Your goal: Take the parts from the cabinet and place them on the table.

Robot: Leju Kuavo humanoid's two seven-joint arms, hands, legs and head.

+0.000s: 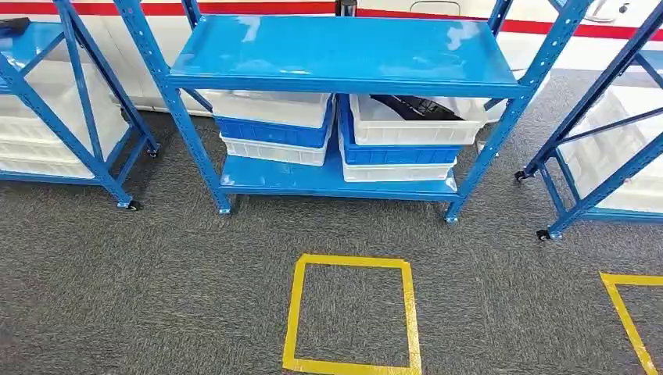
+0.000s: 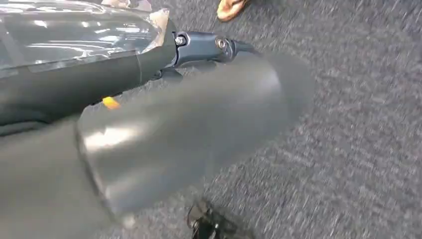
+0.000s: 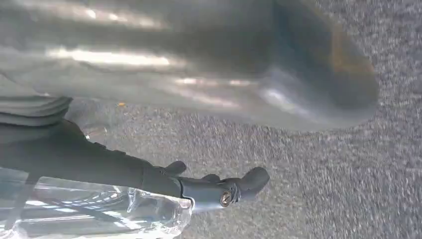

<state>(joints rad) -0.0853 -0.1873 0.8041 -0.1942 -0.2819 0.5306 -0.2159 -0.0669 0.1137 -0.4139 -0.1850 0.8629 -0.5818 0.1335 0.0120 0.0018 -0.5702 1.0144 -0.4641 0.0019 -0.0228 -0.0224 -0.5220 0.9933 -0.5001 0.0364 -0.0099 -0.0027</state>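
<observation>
Parts: dark pieces (image 1: 414, 107) lie in the top white bin (image 1: 410, 123) of the right-hand stack, on the lower level of the blue cabinet (image 1: 344, 51). They are in the cabinet; no table is in sight from the head view.
Long axis: the dark pieces run crosswise, roughly along the bin's length, half tucked under the upper shelf.
Left hand: the left hand (image 2: 164, 134) hangs over grey carpet, dark fingers (image 2: 199, 47) stretched out straight, nothing between them and the thumb.
Right hand: same story, the right hand (image 3: 209, 94) hangs low with its fingers (image 3: 224, 191) extended and nothing in them.
Bearing: the bin sits ahead and a little right of centre, across a strip of carpet and beyond the yellow taped square (image 1: 352, 316), well apart from both hands.
Nearer hand: my call is the right, since the bin lies on that side.
Reach: it has to go in low, under the upper shelf's front edge, and meet the pieces across their length.
Stage: empty hands with parts in the bin fit either a fetch about to come or a return for more.
Bystander: a person's sandalled foot (image 2: 231, 7) is on the carpet near the left side.
</observation>
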